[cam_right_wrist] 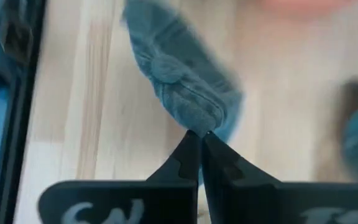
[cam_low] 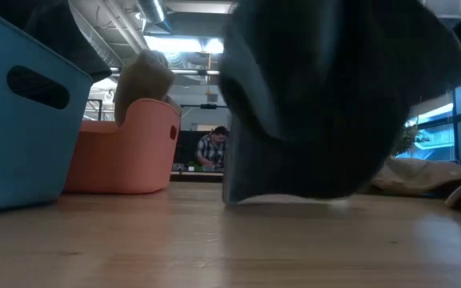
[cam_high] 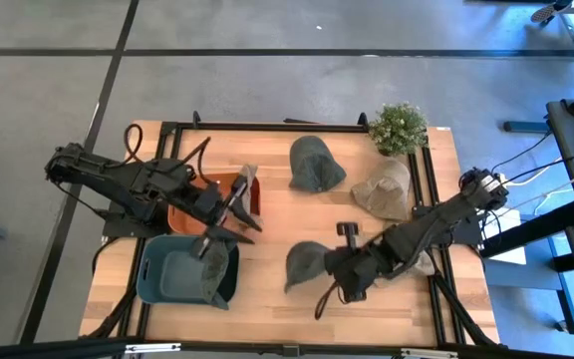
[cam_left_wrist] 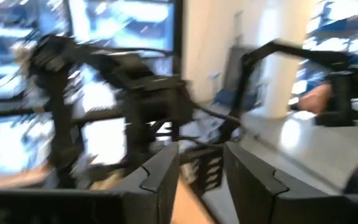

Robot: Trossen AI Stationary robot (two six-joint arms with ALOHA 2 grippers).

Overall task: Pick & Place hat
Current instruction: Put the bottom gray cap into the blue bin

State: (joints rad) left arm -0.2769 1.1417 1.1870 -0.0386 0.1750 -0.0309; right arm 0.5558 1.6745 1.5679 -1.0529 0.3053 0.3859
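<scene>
1. Looming right at your low-view lens, the dark teal hat hangs with its hem clear of the table.
2. From overhead, your right gripper sits at five o'clock, beside that same hat. One hat drapes the teal bin rim, another the orange bin; two more wait near twelve and two o'clock.
3. Right wrist: fingers pressed together, pinching the hat's edge.
4. Left gripper hovers between the bins, jaws partly spread, holding nothing.
5. You have bare wood toward nine o'clock; mind the bin walls.
</scene>
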